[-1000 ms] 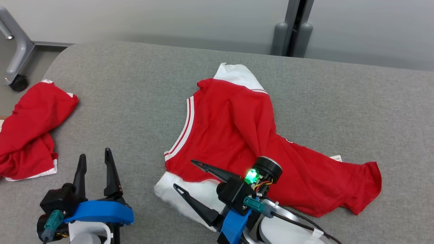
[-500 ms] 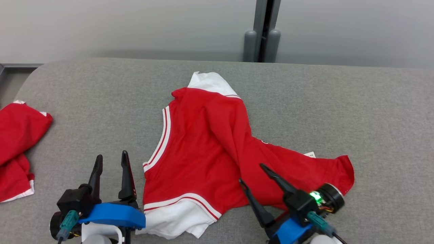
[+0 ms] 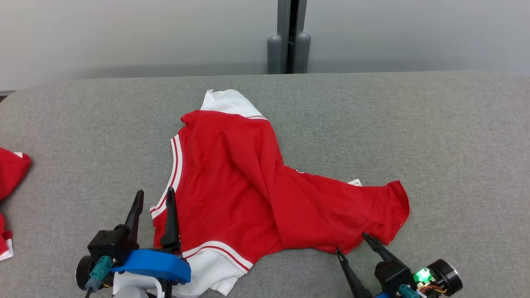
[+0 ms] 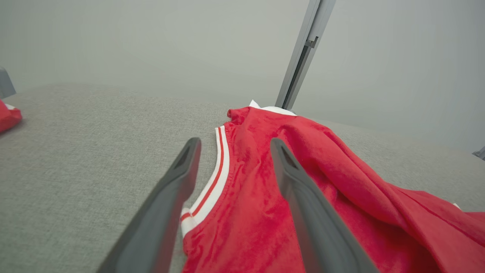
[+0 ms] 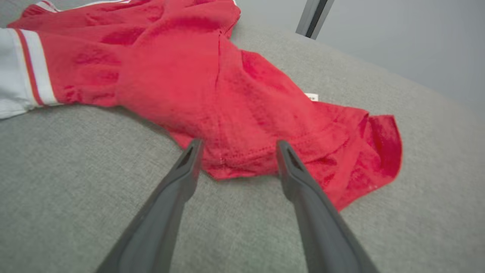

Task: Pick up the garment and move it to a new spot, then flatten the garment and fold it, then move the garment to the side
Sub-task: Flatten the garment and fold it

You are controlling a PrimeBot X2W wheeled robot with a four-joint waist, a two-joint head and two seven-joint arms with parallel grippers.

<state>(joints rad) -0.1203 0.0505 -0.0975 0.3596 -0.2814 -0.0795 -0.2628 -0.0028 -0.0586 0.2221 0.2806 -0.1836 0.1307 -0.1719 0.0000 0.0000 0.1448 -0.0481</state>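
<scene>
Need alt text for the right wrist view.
A crumpled red garment with white striped trim lies on a grey fabric surface. The right gripper, open and empty, points at its near hem; a small white tag sticks out at the far edge.

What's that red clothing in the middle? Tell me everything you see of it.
The red garment looks like soft, fleecy cloth, with white panels at its near and far ends, striped trim and a small white label. It lies crumpled on the grey table, a thick ridge running across it. The open left gripper straddles its striped edge; the open right gripper points at its hem. Neither grips it.
</scene>
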